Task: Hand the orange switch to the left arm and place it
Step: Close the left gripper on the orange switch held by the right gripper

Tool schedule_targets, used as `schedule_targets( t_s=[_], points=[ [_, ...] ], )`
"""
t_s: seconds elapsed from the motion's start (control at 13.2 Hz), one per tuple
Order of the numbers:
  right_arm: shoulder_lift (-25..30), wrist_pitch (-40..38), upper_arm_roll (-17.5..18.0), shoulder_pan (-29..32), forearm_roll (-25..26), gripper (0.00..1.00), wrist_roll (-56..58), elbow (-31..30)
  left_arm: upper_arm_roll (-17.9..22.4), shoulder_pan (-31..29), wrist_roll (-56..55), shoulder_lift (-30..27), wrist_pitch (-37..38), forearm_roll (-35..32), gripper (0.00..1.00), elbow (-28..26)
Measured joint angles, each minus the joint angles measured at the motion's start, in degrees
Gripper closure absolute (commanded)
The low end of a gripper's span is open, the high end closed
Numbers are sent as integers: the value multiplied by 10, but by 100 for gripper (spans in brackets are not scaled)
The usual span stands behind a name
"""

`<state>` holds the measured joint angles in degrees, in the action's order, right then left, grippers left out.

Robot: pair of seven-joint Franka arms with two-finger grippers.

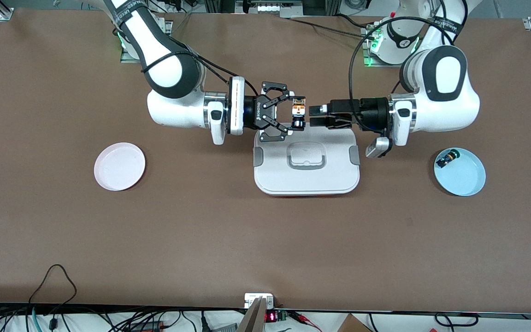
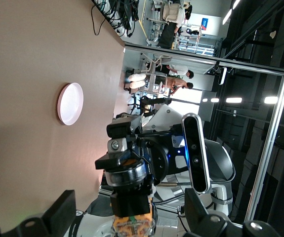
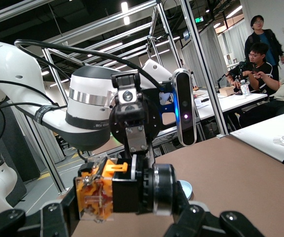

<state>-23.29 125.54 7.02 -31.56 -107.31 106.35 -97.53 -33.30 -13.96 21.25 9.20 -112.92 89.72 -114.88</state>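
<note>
Two white jointed arms with dark grey joint bands rise from bases lit by small green lamps, with black cables looping along their upper links. The right arm [image 1: 173,87] carries a white disc-shaped flange with a thin pale stripe ahead of a black linkage tool [image 1: 288,113], a blue glow showing at its collar. The left arm [image 1: 436,97] ends in a black boxy tool [image 1: 314,116], with a small silver-grey camera unit hanging under its wrist.

Two plates [image 1: 119,166] [image 1: 460,171], two switches [image 1: 297,112] [image 1: 446,159], one box [image 1: 306,161], two arms [image 1: 173,92] [image 1: 436,97].
</note>
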Motion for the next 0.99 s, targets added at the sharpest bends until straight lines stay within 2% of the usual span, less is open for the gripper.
schedule_targets(
  t_s=[0.38,0.53,0.68,0.99],
  points=[
    [0,0,0,0,0,75,0,0,-9,0,0,0,0,0,33,-1],
    [0,0,0,0,0,75,0,0,-12,0,0,0,0,0,58,-1],
    [0,1,0,-1,0,75,0,0,-12,0,0,0,0,1,73,-1],
    [0,1,0,0,-2,75,0,0,-12,-1,3,0,0,1,74,-2]
  ],
)
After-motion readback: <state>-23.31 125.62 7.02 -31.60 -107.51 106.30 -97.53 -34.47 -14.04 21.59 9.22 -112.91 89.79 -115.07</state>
